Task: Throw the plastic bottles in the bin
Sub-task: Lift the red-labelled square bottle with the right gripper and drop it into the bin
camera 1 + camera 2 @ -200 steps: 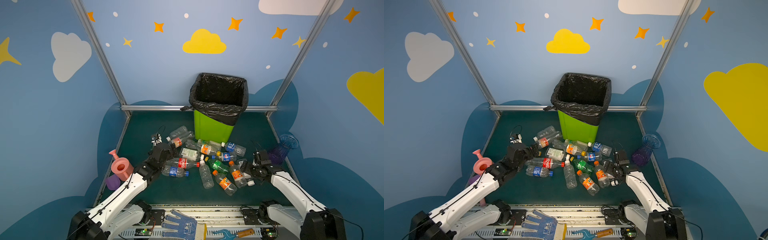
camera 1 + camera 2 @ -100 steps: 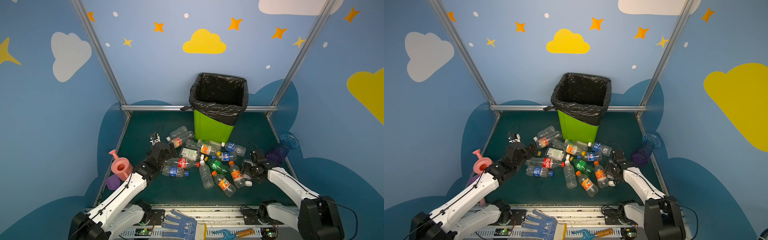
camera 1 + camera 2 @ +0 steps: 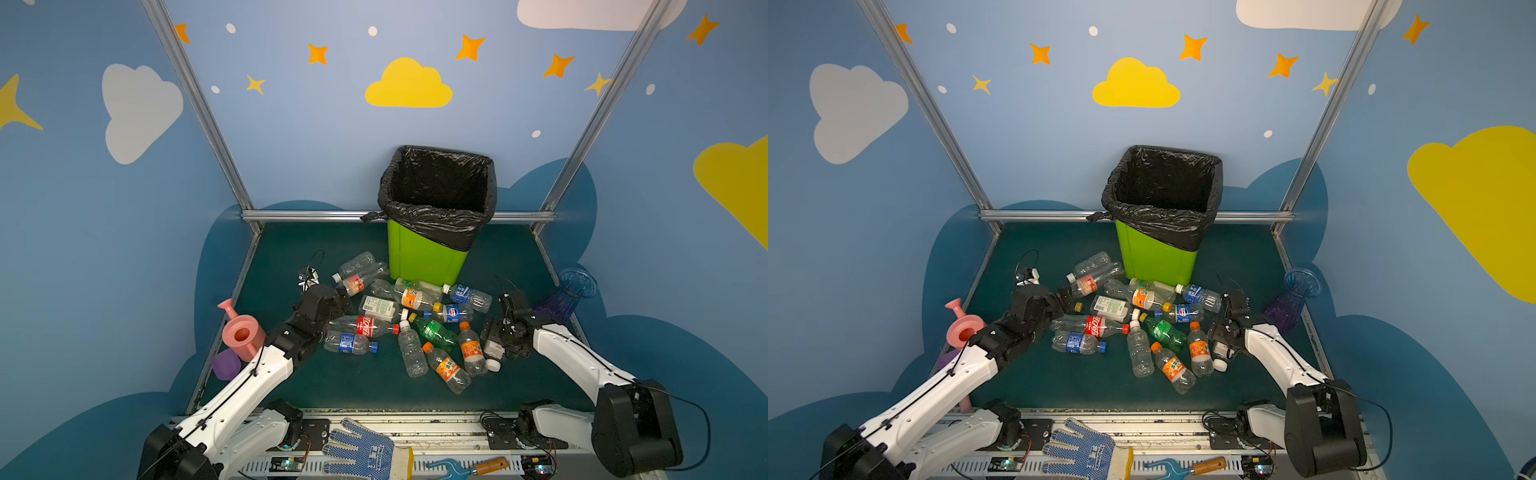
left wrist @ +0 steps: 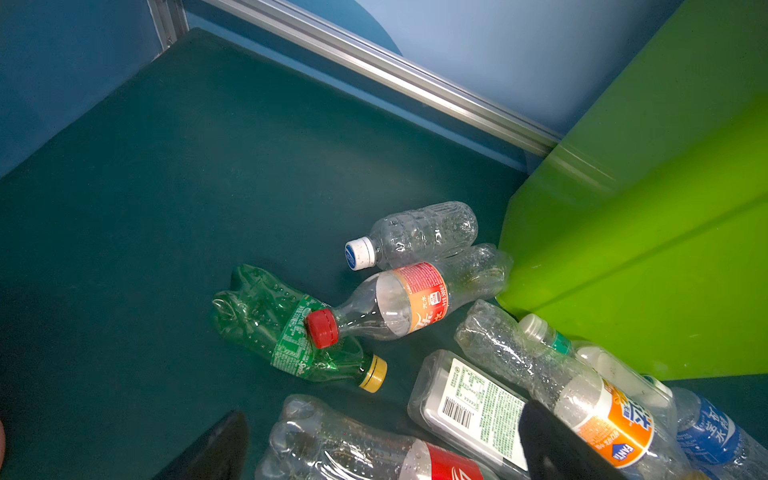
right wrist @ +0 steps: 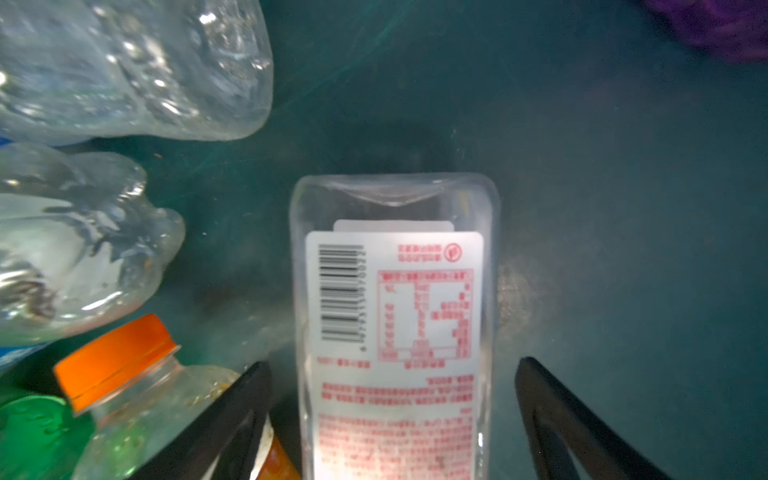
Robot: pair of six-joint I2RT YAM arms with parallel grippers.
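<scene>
Clear flat bottle (image 5: 395, 291) lies ungripped between my right gripper's (image 5: 392, 363) spread jaws (left gripper (image 4: 382, 411) gapes empty too); I'd close mid-label, bin (image 3: 424, 257) at eleven o'clock.

Links: smooth white arm shells (image 3: 249, 395)
Joints: bulky black motor housings (image 3: 631, 428)
Cables: thin black wires (image 3: 707, 432)
Fingers: black tapered wedges (image 5: 552, 415)

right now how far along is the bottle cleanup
Done: nothing visible; no bottle shows inside the bin, though its bottom is hidden. In hand: the right gripper is open, straddling a flat white-labelled bottle lying on the mat, not gripped. The left gripper is open above the pile, holding nothing. Left: all the plastic bottles lie on the mat in front of the bin.
</scene>
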